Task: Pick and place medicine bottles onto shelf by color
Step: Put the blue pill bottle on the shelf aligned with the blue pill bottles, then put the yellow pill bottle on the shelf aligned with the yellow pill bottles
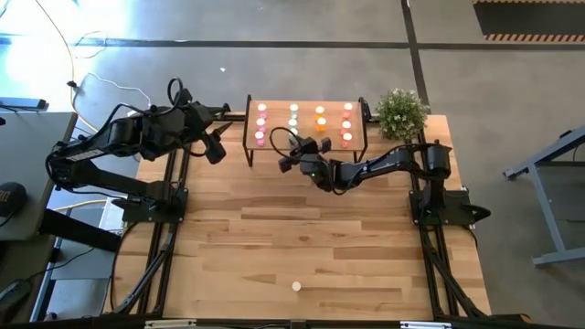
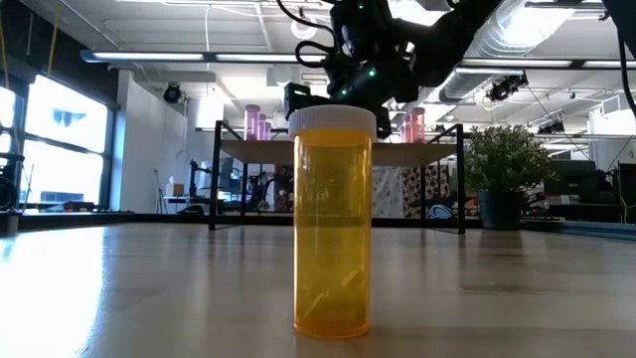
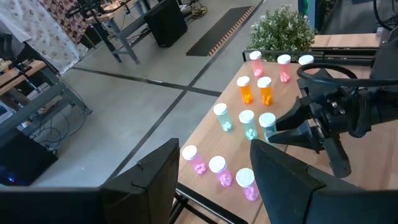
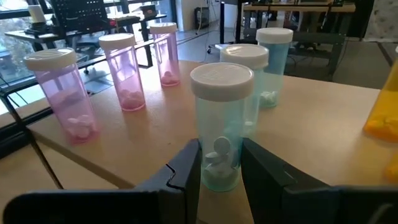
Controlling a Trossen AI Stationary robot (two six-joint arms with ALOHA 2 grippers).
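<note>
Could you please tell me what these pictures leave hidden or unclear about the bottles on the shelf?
- Low view: the orange bottle up close hides the shelf's middle bottles.
- High view: pills too small to see.
- Right wrist view: the right gripper covers the pale green bottle's base; an orange bottle is cut off.

We find no readable text, label, brand or number anywhere. The medicine bottles [image 4: 222, 124] we see carry plain white caps and bare, unlabeled bodies.

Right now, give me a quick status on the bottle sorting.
Right gripper shut on pale green bottle, standing on shelf. Left gripper open, hovering beside shelf. One orange bottle left on table.
</note>
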